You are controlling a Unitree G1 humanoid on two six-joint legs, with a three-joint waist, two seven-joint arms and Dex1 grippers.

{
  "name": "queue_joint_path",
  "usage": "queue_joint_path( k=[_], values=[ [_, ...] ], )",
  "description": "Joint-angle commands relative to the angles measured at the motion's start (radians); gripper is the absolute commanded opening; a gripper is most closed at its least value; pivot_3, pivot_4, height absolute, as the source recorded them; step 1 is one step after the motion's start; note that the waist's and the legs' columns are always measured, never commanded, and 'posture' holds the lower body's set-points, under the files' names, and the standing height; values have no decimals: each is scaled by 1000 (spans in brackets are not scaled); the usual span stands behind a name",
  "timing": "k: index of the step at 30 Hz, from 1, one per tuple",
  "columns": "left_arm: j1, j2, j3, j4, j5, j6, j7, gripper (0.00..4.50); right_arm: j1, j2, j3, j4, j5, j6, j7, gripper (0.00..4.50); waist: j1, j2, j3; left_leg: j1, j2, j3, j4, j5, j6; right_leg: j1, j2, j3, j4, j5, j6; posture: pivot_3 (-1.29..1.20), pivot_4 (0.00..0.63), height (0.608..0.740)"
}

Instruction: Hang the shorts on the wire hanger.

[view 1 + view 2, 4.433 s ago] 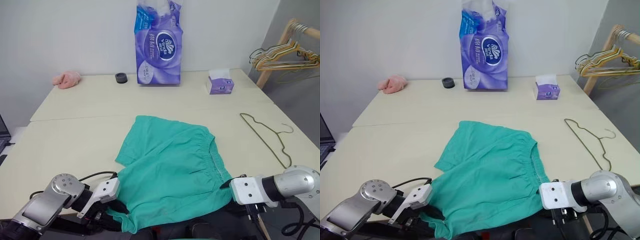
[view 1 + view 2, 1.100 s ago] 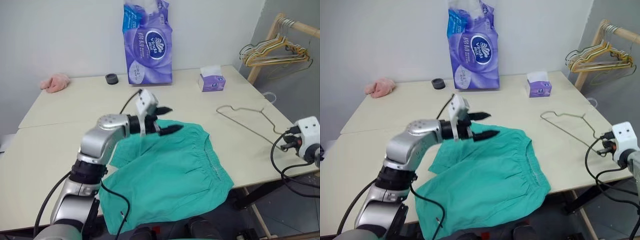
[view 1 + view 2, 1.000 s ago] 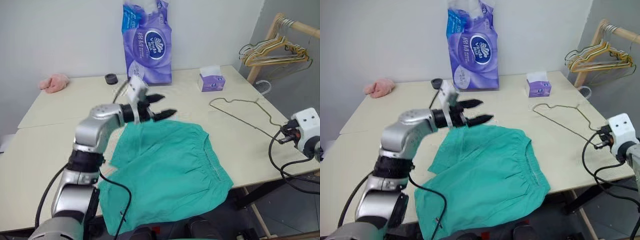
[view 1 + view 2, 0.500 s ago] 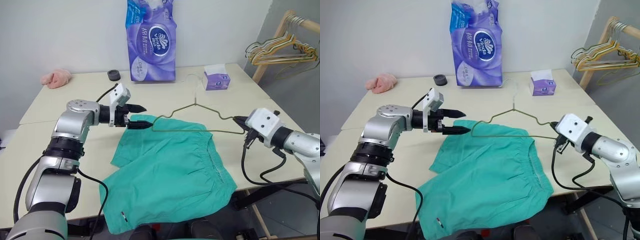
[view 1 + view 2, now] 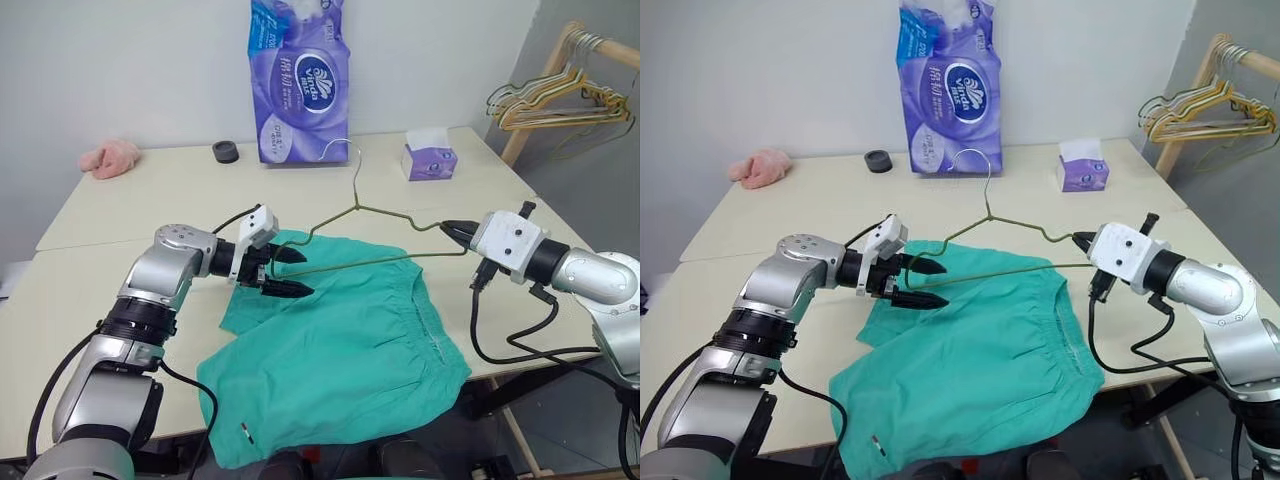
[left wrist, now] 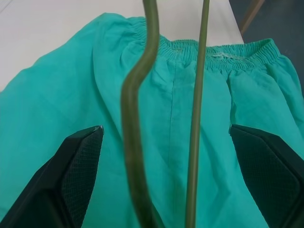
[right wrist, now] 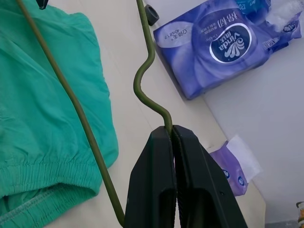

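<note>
On the left, the left gripper [image 5: 285, 272] reaches in over the near-left part of the table with its two black fingers spread wide and nothing between them but air and wire. The left corner of the thin olive-green wire hanger [image 5: 372, 212] sits inside that gap; in the left wrist view both wires of that corner [image 6: 137, 142] pass between the open fingers without touching either. Under them, the teal-green fabric shorts [image 5: 350, 340] lie flat on the cream table [image 5: 120, 240], gathered waistband to the right, legs to the near left and partly over the near edge.

The hanger's long axis runs left to right above the shorts' far edge, its hook rising toward the tall purple tissue pack [image 5: 300, 80]. On the right, the right gripper [image 5: 448, 229] is clamped tight on the hanger's right corner, carrying it clear of the table.

The left gripper is the one nearer the shorts, so in my judgement it would be the one to feed the cloth onto the wire.
</note>
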Motion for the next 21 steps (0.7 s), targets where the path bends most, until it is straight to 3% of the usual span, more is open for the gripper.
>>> queue_joint_path(
  k=[1,4,16,17,19,21],
  values=[
    [-12,5,17,-29,-19,14,-10,4500,-30,4,-14,-38,-6,-16,2,29,0,0,0,0,0,0,0,0,0,0,0,0,0,0,0,-165,49,740],
    [-8,1,18,-31,-26,34,-16,3918,-30,8,-15,-41,-8,-20,4,0,0,0,0,0,0,0,0,0,0,0,0,0,0,0,0,-169,51,740],
    [48,0,9,-94,-38,66,-28,238,-51,20,1,-71,-11,-18,29,0,-1,0,0,0,0,0,0,0,0,0,0,0,1,0,0,-170,53,740],
    [50,0,10,-99,-40,70,-27,17,-49,19,4,-76,-5,-24,41,0,0,0,0,0,0,0,0,0,0,0,0,0,1,0,0,-170,53,740],
    [53,0,11,-108,-42,75,-22,17,-47,18,4,-80,-2,-35,52,0,0,0,0,0,0,0,0,0,0,0,0,-1,0,0,0,-168,53,740],
    [55,0,12,-114,-41,78,-19,0,-47,20,-3,-79,-1,-45,57,505,0,0,0,0,0,0,0,0,0,0,0,-1,0,0,0,-168,53,740]
  ],
)
